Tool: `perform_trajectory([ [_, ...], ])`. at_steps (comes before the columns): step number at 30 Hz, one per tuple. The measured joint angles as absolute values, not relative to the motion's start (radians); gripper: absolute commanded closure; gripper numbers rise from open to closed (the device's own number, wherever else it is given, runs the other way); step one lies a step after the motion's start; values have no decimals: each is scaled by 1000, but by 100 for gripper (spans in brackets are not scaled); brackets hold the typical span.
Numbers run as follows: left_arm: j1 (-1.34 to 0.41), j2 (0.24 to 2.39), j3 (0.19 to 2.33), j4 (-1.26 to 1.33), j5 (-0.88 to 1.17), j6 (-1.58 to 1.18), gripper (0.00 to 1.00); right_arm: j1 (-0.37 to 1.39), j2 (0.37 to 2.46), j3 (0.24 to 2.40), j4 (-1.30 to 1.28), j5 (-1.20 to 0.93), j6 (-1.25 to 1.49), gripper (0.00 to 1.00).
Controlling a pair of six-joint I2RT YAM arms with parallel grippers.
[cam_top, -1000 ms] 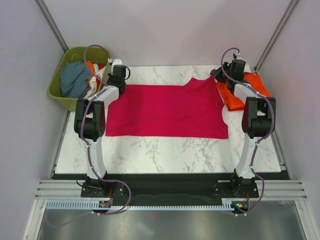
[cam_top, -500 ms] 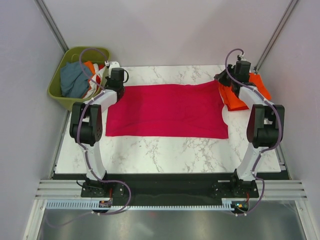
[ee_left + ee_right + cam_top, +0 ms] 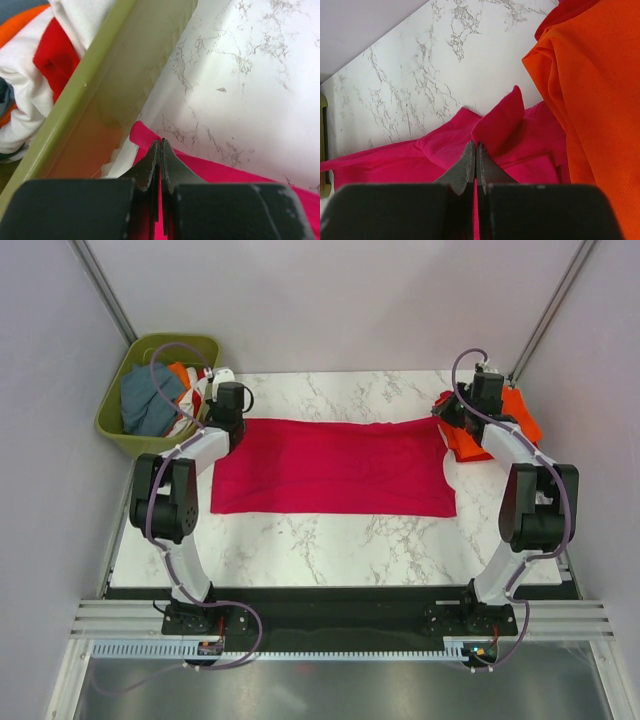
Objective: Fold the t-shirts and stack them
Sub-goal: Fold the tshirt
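A magenta-pink t-shirt [image 3: 330, 468] lies spread flat across the middle of the marble table [image 3: 330, 540]. My left gripper [image 3: 231, 421] is shut on its far left corner, right beside the basket wall; in the left wrist view the pink cloth [image 3: 215, 171] runs between the closed tips [image 3: 160, 143]. At the far right corner my right gripper [image 3: 452, 420] is shut on a raised fold of the same shirt [image 3: 445, 150], the tips [image 3: 475, 146] pinching it. An orange t-shirt [image 3: 517, 412] lies crumpled at the far right, with red cloth [image 3: 565, 12] under it.
An olive-green basket [image 3: 113, 428] stands on the table's far left corner, holding blue-grey [image 3: 148, 400], white and orange cloth. In the left wrist view its wall [image 3: 115, 80] is close to my fingers. Grey walls enclose the table on three sides.
Both grippers have moved slightly nearer and outward with the shirt's far corners. The far edge is now drawn straight, and the bump at its right has flattened.
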State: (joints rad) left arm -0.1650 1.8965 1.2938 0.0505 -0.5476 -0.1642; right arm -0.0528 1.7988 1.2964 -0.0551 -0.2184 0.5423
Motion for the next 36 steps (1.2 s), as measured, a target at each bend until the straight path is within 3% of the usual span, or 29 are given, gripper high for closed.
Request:
perform_trajectory([
  [36,-175,1663,967,212,-494,-190,98,-55,1506,1058,-143,-163,506,100],
])
